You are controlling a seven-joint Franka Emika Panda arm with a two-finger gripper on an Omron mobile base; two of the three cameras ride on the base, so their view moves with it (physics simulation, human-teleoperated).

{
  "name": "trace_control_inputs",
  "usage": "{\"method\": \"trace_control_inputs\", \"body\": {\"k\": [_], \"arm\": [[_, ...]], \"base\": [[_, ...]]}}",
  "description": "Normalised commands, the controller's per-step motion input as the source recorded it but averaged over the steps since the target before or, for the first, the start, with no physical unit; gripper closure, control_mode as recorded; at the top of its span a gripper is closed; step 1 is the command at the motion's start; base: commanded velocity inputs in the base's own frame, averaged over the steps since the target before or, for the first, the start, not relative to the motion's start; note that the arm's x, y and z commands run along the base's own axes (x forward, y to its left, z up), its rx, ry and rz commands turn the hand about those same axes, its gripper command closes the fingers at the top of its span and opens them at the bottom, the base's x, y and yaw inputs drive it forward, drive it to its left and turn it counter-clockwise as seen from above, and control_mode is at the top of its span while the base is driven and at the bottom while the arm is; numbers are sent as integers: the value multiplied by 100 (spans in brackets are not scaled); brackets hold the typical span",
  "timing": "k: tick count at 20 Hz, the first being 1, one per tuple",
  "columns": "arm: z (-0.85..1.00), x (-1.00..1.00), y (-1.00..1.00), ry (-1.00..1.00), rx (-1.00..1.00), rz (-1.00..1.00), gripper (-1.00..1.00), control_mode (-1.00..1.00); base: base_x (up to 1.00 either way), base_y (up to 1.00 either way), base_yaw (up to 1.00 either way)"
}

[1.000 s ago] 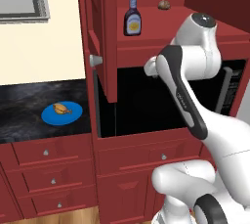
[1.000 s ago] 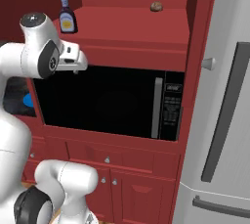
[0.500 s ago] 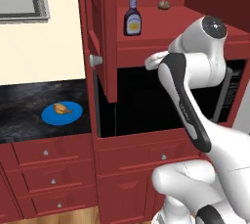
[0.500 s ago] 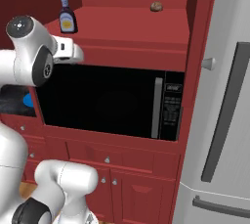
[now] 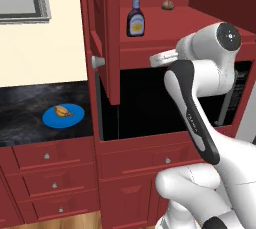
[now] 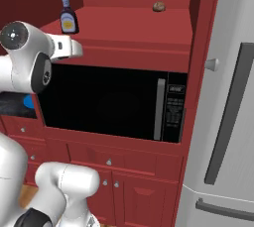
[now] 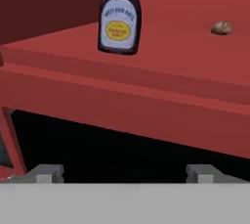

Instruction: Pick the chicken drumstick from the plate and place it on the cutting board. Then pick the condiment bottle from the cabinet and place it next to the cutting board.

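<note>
From the left base view I have the white arm rising from the lower right, its dark-jointed forearm climbing steeply to a bent elbow at upper right, with the wrist turned left so the hand point(image 5: 159, 59) sits just in front of the shelf edge of the tall dark red wooden cabinet point(image 5: 107, 38). The small dark brown condiment bottle with its yellow-orange label point(image 5: 134, 19) stands upright on the inner shelf, above and left of the hand and apart from it. A small round brown lump point(image 5: 168, 5) lies farther back on the same shelf to the right. Down on the dark counter point(image 5: 25, 108) to the left, the golden-brown chicken drumstick point(image 5: 63, 111) lies on the flat round bright blue plate point(image 5: 64, 116).

From the right base view I see the arm's rounded joint at upper left, the wrist reaching right with the hand point(image 6: 75, 48) level with the shelf's front lip, above the black microwave point(image 6: 114, 101). The bottle point(image 6: 68, 18) stands upright just above and behind it, with no contact visible. A grey refrigerator point(image 6: 233, 122) fills the right side.

In the hand view, I see the two fingertips point(image 7: 48, 173) spread wide apart at the bottom, pinching nothing, aimed below the shelf edge. The bottle point(image 7: 119, 20) stands upright at upper left, the brown lump point(image 7: 221, 27) well to its right.
</note>
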Motion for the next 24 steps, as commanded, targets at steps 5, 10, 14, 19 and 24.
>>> {"method": "trace_control_inputs", "body": {"k": [5, 10, 14, 19, 24], "arm": [[10, -10, 0, -9, 0, 16, -100, -100], [12, -5, 1, -6, 0, 22, -100, -100], [10, -1, 7, -8, 0, 26, -100, -100], [2, -4, 14, -9, 0, 27, -100, -100], [0, -6, 19, -10, 0, 26, -100, -100]], "base": [[0, 0, 0], [0, 0, 0], [0, 0, 0], [0, 0, 0], [0, 0, 0]]}}
